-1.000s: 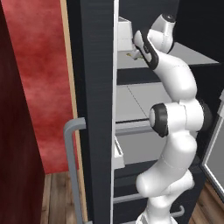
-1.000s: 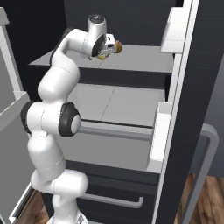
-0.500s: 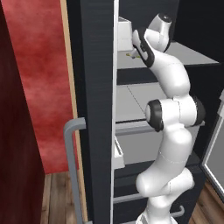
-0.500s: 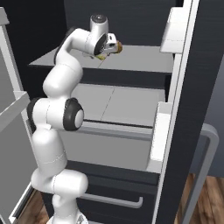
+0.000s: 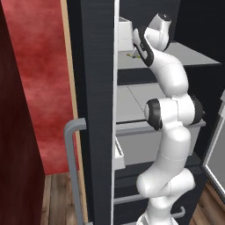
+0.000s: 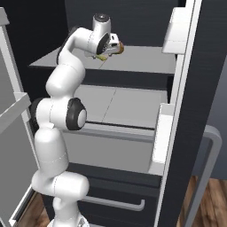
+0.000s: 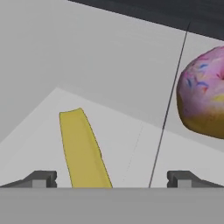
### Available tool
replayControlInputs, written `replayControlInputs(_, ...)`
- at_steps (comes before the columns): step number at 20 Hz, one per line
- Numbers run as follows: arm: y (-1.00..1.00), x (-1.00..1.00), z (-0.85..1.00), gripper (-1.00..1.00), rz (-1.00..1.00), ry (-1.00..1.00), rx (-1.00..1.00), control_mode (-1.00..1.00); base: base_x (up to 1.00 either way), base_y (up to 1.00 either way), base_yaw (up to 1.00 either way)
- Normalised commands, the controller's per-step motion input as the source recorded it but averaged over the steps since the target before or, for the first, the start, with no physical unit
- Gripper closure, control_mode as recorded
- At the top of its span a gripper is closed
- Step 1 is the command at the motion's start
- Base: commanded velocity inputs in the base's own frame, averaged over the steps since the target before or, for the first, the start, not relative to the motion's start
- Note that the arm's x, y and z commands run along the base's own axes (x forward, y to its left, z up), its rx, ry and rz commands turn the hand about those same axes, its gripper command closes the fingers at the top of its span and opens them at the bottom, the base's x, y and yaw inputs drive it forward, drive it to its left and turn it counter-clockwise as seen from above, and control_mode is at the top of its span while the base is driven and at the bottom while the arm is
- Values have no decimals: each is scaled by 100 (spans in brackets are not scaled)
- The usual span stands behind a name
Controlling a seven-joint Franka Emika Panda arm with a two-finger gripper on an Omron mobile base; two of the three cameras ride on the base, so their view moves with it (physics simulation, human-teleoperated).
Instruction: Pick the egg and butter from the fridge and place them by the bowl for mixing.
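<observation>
Lying between the open claw's (image 7: 111, 178) tips, the butter (image 7: 82, 148).

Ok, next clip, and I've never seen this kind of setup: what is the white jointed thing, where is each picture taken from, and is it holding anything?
It is a rendered kitchen. The white jointed thing is a robot arm reaching onto the top shelf of an open black fridge. Two pictures come from cameras on the robot's base, one behind the arm on its left and one on its right. The third comes from a camera on the hand itself, looking along the gripper; the two small dark tips at the bottom are its fingers. On the shelf lie the butter, a thin yellow stick, and to its right in the hand view a pink-frosted sprinkled doughnut. The fingers stand wide apart, with the butter's near end between them. Nothing is held.
</observation>
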Motion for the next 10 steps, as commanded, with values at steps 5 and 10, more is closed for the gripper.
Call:
replayControlInputs(5, 0, -7, -28, -100, 0, 0, 0, -100, 0, 0, 0)
replayControlInputs(10, 0, -3, -37, -100, 0, 0, 0, -100, 0, 0, 0)
